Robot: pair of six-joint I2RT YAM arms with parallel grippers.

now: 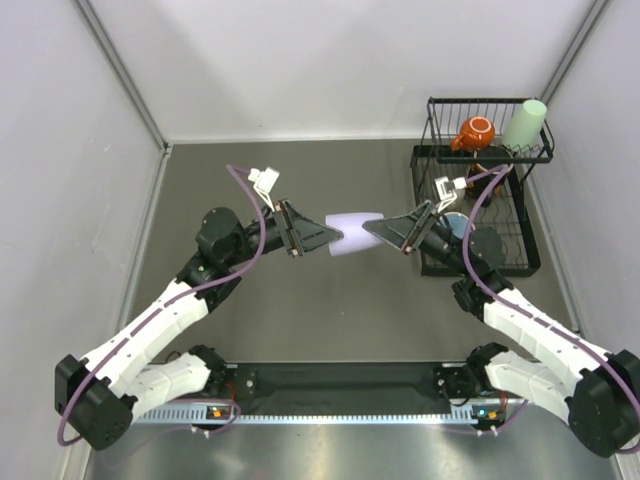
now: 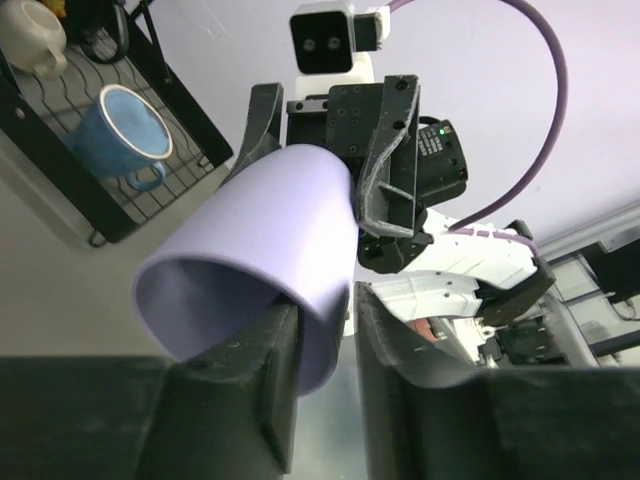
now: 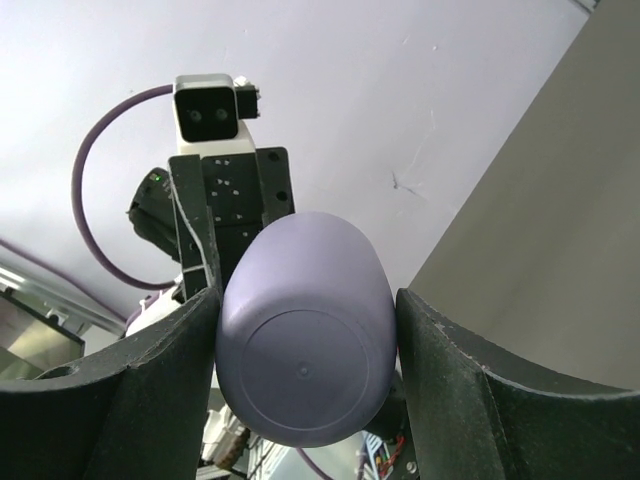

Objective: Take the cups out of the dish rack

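The lavender tumbler [image 1: 355, 233] hangs level in the air over the middle of the table, between both grippers. My left gripper [image 1: 338, 237] pinches its rim wall, one finger inside and one outside [image 2: 325, 310]. My right gripper [image 1: 372, 231] is shut on its base end, a finger on each side [image 3: 305, 310]. The tumbler fills the left wrist view [image 2: 270, 230] and the right wrist view [image 3: 305, 330]. The black wire dish rack [image 1: 530, 250] stands at the far right. Its raised basket holds the small orange mug [image 1: 475, 132] and the pale green tumbler [image 1: 525, 124]. The blue mug [image 2: 135, 125] and small beige mug [image 2: 30, 35] lie on the lower tier. The black floral mug is hidden.
White walls enclose the grey table on the left, back and right. The rack [image 2: 60, 190] sits against the right wall. Both arm bases are on a black bar at the near edge.
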